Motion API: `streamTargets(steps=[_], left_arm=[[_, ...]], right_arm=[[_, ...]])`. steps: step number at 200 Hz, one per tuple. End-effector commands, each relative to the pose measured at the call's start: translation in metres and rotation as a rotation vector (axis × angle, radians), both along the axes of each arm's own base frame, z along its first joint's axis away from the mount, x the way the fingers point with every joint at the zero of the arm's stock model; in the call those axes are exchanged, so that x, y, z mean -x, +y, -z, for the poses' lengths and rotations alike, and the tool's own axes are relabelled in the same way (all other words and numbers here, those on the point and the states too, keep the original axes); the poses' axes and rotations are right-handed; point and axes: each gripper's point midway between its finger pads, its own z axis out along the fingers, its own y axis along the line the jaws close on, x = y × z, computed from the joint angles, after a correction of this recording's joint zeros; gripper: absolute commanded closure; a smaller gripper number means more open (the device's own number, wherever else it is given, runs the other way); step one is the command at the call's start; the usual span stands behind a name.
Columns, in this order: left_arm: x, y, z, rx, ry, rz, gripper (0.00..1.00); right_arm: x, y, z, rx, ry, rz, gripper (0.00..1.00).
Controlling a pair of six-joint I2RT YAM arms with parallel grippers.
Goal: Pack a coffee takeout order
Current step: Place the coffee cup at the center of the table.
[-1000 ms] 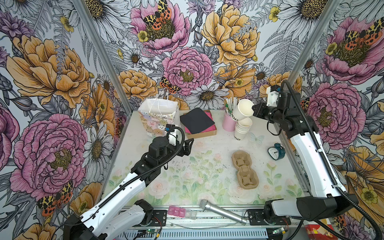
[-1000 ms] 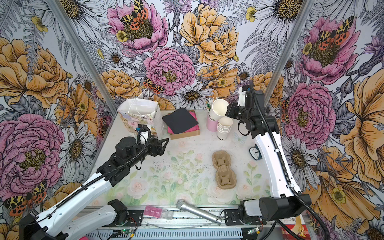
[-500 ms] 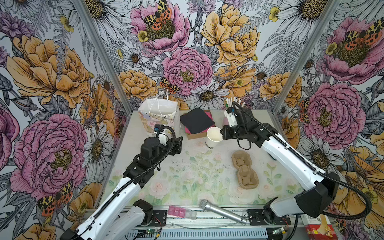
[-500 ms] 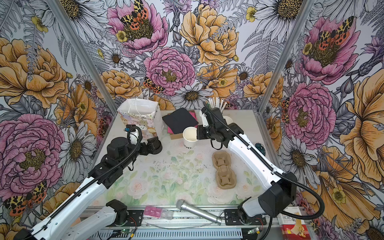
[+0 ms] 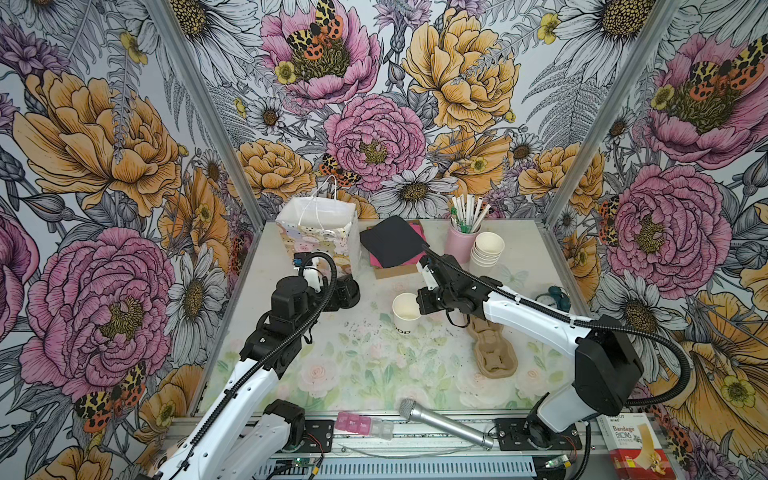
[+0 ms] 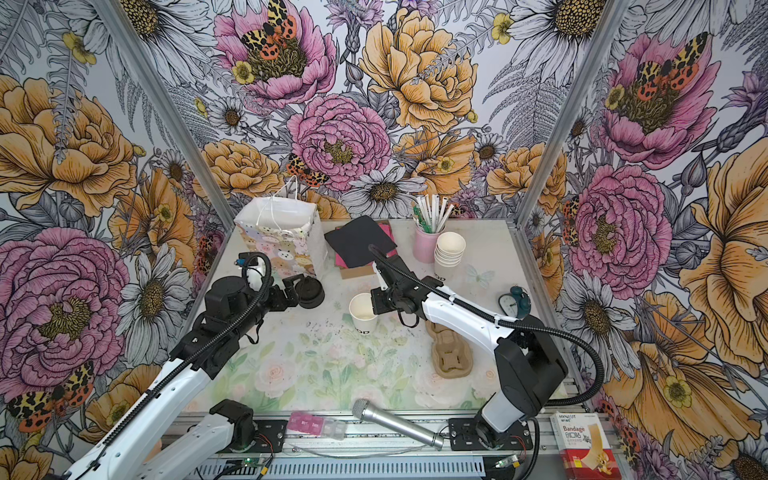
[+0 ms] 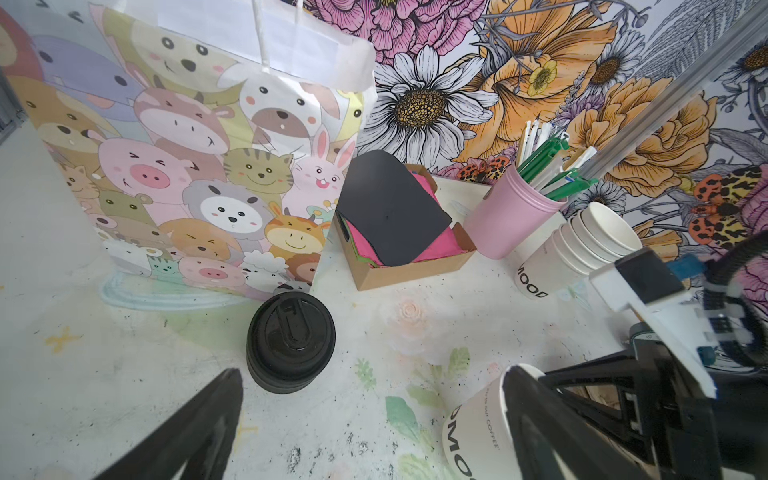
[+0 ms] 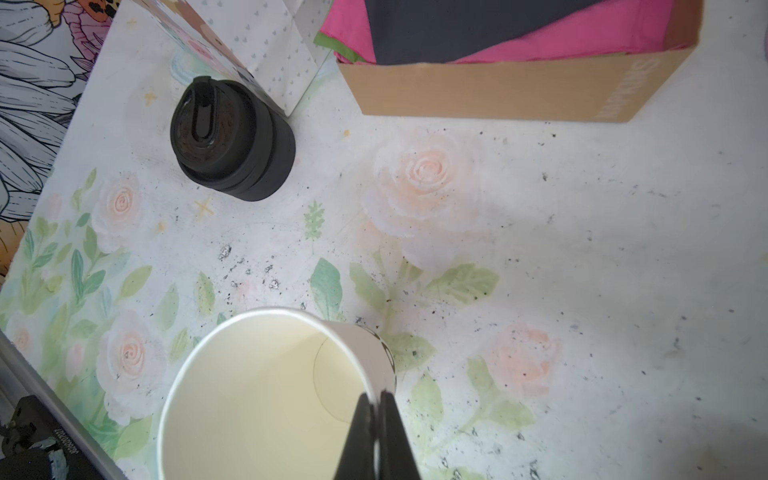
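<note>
The white paper cup [image 5: 406,309] [image 6: 363,309] with black lettering is over the middle of the table, mouth up. My right gripper [image 8: 376,399] [image 5: 419,305] is shut on its rim, one finger inside the cup [image 8: 266,395] and one outside. The black lid [image 5: 347,293] [image 7: 290,340] [image 8: 230,139] sits by the gift bag's foot. My left gripper [image 7: 374,376] [image 6: 296,291] is open just short of the lid, nothing between its fingers. The black napkin [image 5: 390,241] [image 7: 390,212] lies on top of pink ones in a cardboard box.
A cartoon gift bag [image 5: 318,232] stands at the back left. A pink holder of straws [image 5: 462,241] and stacked white cups [image 5: 486,249] are at the back right. A pulp cup carrier [image 5: 492,349], a small clock [image 5: 555,293] and a microphone [image 5: 440,424] lie nearer.
My right arm carried the cup from the stack at the back right down to the middle of the table. My left gripper moved back toward the black lid, staying open.
</note>
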Motion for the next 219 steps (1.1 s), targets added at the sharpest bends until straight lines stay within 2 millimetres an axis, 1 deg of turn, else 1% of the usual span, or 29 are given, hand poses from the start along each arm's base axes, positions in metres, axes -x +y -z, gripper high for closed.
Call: streamTargets(steps=[1,26,64,86,105,125,142,170,190,209,219], left_arm=[[-0.001,-0.001,0.008,0.017,0.026,0.005,0.01],[-0.002,-0.002,0.009,0.021,0.033,0.008,0.01],[-0.003,-0.004,0.011,0.028,0.039,0.011,0.01],[-0.004,-0.005,0.012,0.034,0.038,0.012,0.01],[-0.005,-0.005,0.012,0.034,0.039,0.016,0.01],[-0.006,-0.006,0.011,0.030,0.037,0.018,0.01],[-0.005,-0.005,0.011,0.030,0.036,0.017,0.01],[-0.005,-0.005,0.011,0.030,0.036,0.014,0.01],[-0.005,-0.004,0.011,0.029,0.035,0.012,0.01],[-0.004,-0.004,0.010,0.030,0.031,0.010,0.01],[-0.004,-0.002,0.010,0.033,0.030,0.004,0.01]], right_arm=[[-0.008,0.012,-0.001,-0.017,-0.053,0.004,1.00],[-0.003,0.014,0.013,0.010,-0.042,-0.011,1.00],[0.002,0.013,0.021,0.045,-0.051,-0.026,1.00],[0.005,0.012,0.031,0.064,-0.036,-0.031,1.00],[0.006,0.013,0.034,0.074,-0.035,-0.036,1.00],[0.006,0.013,0.035,0.087,-0.043,-0.038,0.96],[0.006,0.015,0.032,0.082,-0.049,-0.042,0.92],[0.005,0.019,0.021,0.061,-0.065,-0.046,0.83],[0.003,0.021,0.012,0.043,-0.079,-0.045,0.74],[0.002,0.024,-0.003,0.018,-0.107,-0.048,0.64],[0.000,0.024,-0.016,0.002,-0.135,-0.046,0.58]])
